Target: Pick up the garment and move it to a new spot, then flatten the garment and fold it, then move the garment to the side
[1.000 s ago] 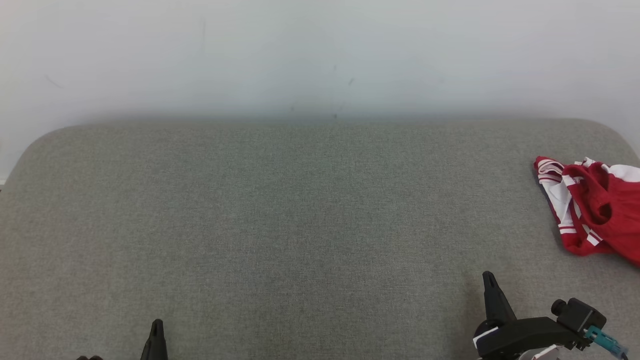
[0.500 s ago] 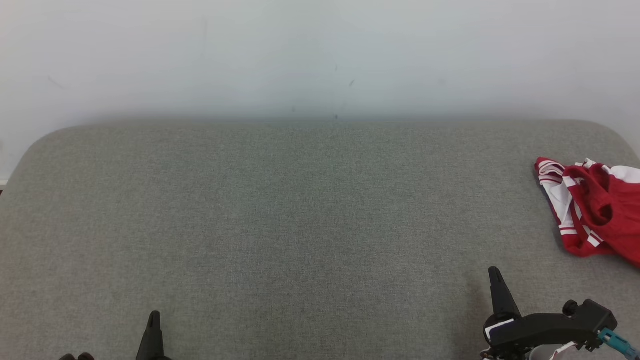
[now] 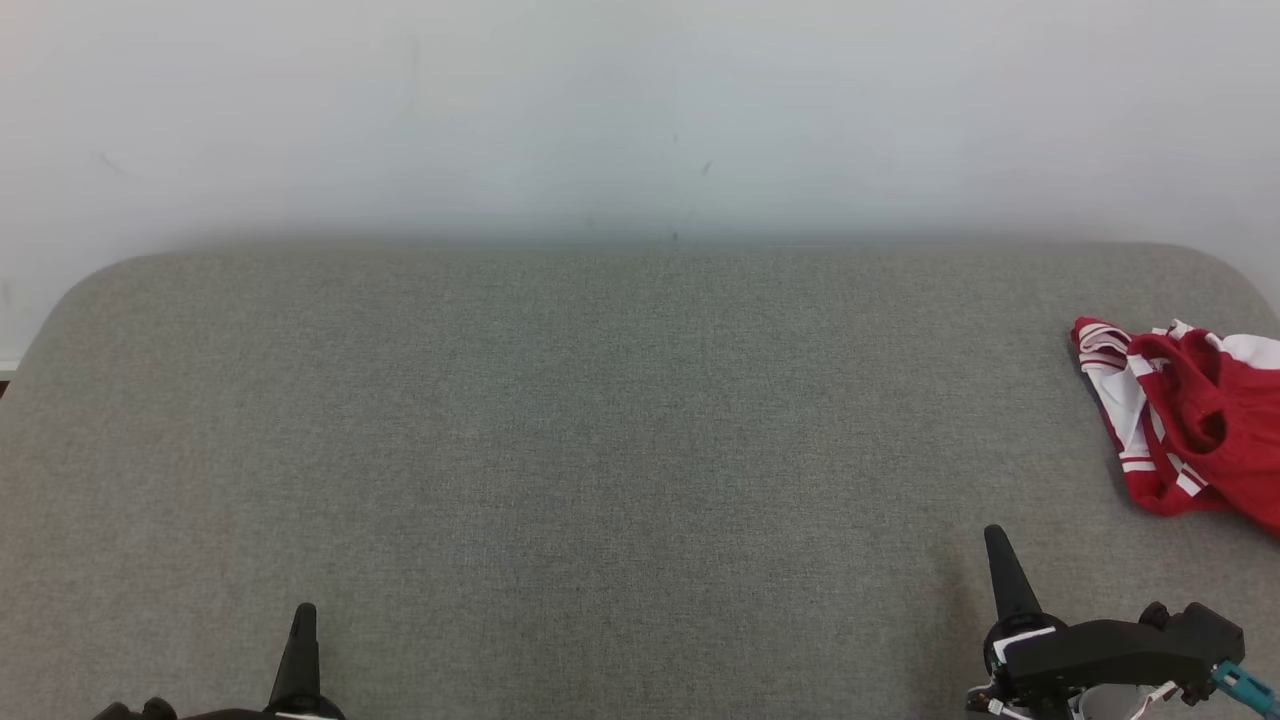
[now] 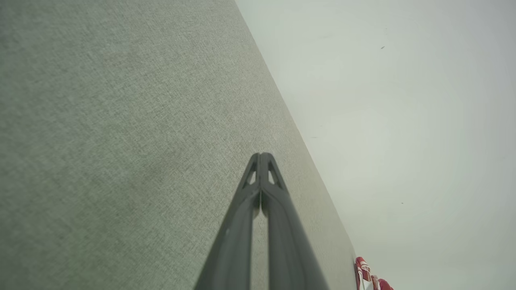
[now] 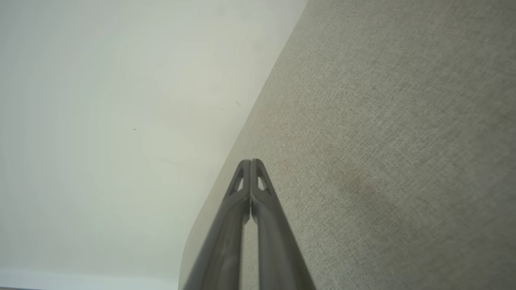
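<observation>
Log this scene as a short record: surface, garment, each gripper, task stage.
surface: grey woven fabric, backed by a pale wall
garment: red and white, crumpled, at the surface's right side
left gripper: shut, empty, far from the garment
right gripper: shut, empty, nearer the garment, not touching it
stage: garment not yet picked up

Garment (image 3: pixel 1190 420): red with white striped trim, crumpled in a loose heap, unfolded. Lies at far right edge of the grey fabric surface (image 3: pixel 600 450), partly cut off by the frame.
</observation>
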Controlling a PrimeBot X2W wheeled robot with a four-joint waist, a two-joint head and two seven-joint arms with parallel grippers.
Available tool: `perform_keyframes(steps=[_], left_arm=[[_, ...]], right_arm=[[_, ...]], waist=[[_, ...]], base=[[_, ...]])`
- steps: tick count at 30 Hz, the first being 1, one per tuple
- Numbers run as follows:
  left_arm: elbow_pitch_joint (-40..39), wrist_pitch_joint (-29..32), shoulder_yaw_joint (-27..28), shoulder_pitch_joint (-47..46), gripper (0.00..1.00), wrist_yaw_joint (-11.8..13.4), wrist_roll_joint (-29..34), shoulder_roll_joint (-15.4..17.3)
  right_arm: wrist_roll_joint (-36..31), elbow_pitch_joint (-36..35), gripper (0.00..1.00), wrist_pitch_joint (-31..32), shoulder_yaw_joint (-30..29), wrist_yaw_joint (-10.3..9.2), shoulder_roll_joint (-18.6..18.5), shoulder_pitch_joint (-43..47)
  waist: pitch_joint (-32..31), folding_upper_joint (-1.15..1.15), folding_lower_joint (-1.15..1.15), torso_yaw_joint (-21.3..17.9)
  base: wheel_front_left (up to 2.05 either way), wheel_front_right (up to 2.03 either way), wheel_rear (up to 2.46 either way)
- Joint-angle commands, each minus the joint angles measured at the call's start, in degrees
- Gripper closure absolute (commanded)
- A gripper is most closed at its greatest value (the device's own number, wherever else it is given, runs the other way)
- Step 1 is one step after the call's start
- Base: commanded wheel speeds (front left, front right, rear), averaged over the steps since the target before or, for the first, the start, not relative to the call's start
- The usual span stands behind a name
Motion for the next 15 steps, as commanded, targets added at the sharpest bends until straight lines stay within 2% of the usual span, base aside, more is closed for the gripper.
perform_keyframes(steps=[1, 15], left_arm=[[-0.7, 0.3, 0.3, -0.9, 1.00, -0.1, -1.5, 0.2], [-1.7, 2.3, 1.0, -1.6, 1.00, -0.6, -9.1, 0.3]], right_arm=[[1.1, -0.8, 1.00, 0.3, -0.3, 0.03, 0.0, 0.1], [9.1, -2.3, 1.00, 2.3, -1.0, 0.03, 0.0, 0.3]], waist=[[0.0, 0.00, 0.00, 0.0], [-0.2, 0.00, 0.00, 0.2]], base=[[0.00, 0.00, 0.00], [0.00, 0.00, 0.00]])
